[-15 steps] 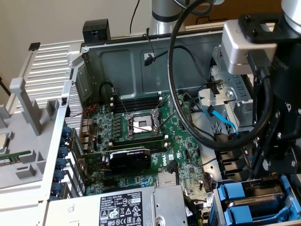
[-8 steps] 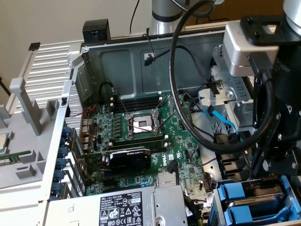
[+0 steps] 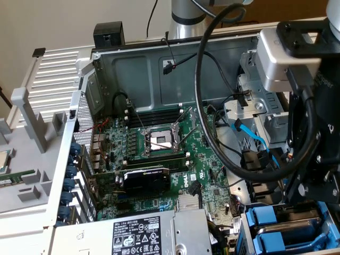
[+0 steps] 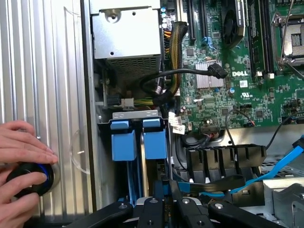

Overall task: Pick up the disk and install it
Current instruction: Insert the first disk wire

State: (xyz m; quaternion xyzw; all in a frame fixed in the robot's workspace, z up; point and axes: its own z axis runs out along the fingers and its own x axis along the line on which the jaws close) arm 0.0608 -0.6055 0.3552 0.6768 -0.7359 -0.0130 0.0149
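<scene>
The disk (image 4: pixel 153 142) stands on edge in the drive bay at a corner of the open computer case (image 3: pixel 159 64) — bright blue plastic rails, silver metal between them, a second blue-railed drive just beside it. The gripper (image 4: pixel 164 192) sits narrowed directly over it, black fingers (image 4: pixel 151 209) clear of its blue edge. The green motherboard (image 3: pixel 159 159) fills the case floor. In the wrist view a person's hand (image 4: pixel 21 156) rests on a black knob (image 4: pixel 29 178) outside the case wall — ribbed grey metal.
</scene>
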